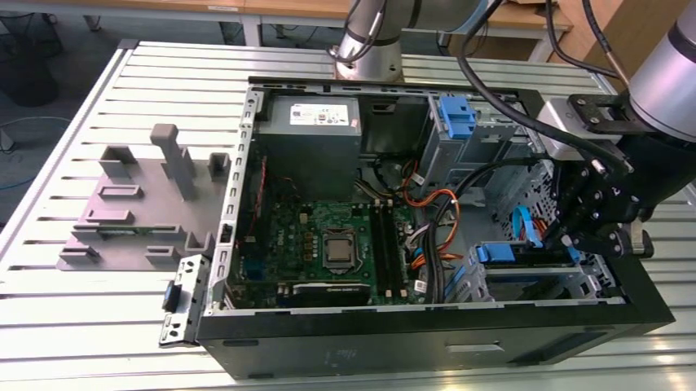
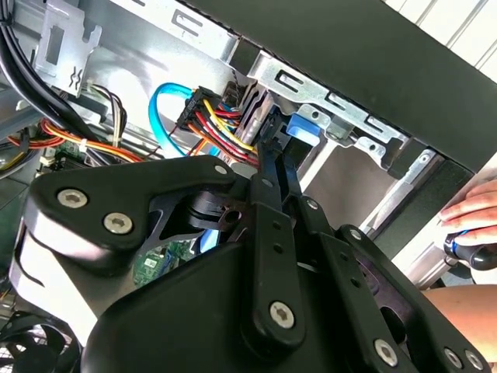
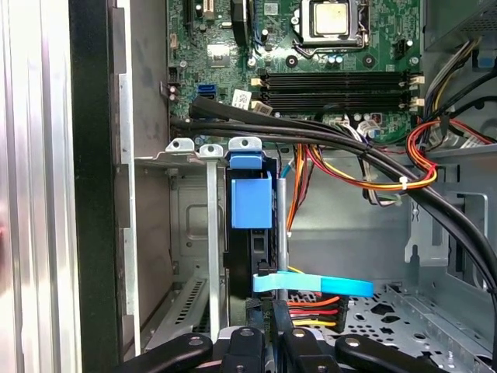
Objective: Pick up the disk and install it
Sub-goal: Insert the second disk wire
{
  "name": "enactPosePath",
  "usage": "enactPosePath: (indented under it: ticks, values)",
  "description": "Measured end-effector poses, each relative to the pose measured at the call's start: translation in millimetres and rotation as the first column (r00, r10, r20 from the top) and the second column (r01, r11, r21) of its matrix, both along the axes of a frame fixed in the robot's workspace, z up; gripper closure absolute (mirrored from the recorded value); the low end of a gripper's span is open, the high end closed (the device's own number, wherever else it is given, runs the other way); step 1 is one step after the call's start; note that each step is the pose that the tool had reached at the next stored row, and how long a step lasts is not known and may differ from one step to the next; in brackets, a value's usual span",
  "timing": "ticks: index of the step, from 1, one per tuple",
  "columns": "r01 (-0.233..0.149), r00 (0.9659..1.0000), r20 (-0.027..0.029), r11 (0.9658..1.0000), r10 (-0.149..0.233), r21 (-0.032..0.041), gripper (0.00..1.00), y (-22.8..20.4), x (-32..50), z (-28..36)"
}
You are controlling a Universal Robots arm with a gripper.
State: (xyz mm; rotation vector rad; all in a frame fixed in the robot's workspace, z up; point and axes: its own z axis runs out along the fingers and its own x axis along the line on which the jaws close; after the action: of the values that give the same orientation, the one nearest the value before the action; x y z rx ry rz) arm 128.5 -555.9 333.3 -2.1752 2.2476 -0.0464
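The disk (image 1: pixel 522 254) sits edge-on in the drive cage (image 1: pixel 592 277) at the front corner of the open computer case, on the exterior view's right. In the first wrist view its blue bracket (image 3: pixel 250 198) faces me and its dark body runs down the slot. A blue tab of the disk (image 2: pixel 303 128) shows just beyond the fingertips in the second wrist view. My gripper (image 1: pixel 566 243) hangs right at the cage. The gripper (image 2: pixel 277 155) is shut, its two fingers close together, and the gripper (image 3: pixel 262 307) has its tips against the disk's near end.
Bundled black, red and orange cables (image 3: pixel 365 167) and a flat blue cable (image 3: pixel 311 285) cross beside the cage. The motherboard (image 1: pixel 332 244), a grey metal box (image 1: pixel 315 118) and another blue bracket (image 1: pixel 457 118) fill the case. A grey fixture (image 1: pixel 142 204) stands on the table. A person's hand (image 2: pixel 474 210) rests outside the case.
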Motion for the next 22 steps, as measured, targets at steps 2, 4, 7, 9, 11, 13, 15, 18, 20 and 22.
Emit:
enactPosePath:
  ticks: [2, 4, 7, 9, 11, 13, 15, 18, 20, 22]
  values:
    - [0.000, 1.0000, 0.0000, 1.0000, 0.000, 0.0006, 0.84, 0.0, 0.0, -0.8]
    - [0.000, 1.0000, 0.0000, 1.0000, 0.000, 0.0005, 0.84, 0.0, 0.0, -2.0]
    - [0.000, 1.0000, 0.0000, 1.0000, 0.000, 0.0002, 0.84, 0.0, 0.0, -2.2]
    - [0.000, 1.0000, 0.0000, 1.0000, 0.000, 0.0007, 0.84, 0.0, 0.0, -3.0]
    - [0.000, 1.0000, 0.0000, 1.0000, 0.000, 0.0002, 0.84, 0.0, 0.0, -4.3]
    - [0.000, 1.0000, 0.0000, 1.0000, 0.000, -0.0004, 0.84, 0.0, 0.0, -4.8]
    - [0.000, 1.0000, 0.0000, 1.0000, 0.000, -0.0001, 0.84, 0.0, 0.0, -5.1]
    - [0.000, 1.0000, 0.0000, 1.0000, 0.000, 0.0003, 0.84, 0.0, 0.0, -5.3]
    - [0.000, 1.0000, 0.0000, 1.0000, 0.000, 0.0003, 0.84, 0.0, 0.0, -5.3]
    - [0.000, 1.0000, -0.0001, 1.0000, 0.000, 0.0016, 0.83, 0.1, 0.0, -5.9]
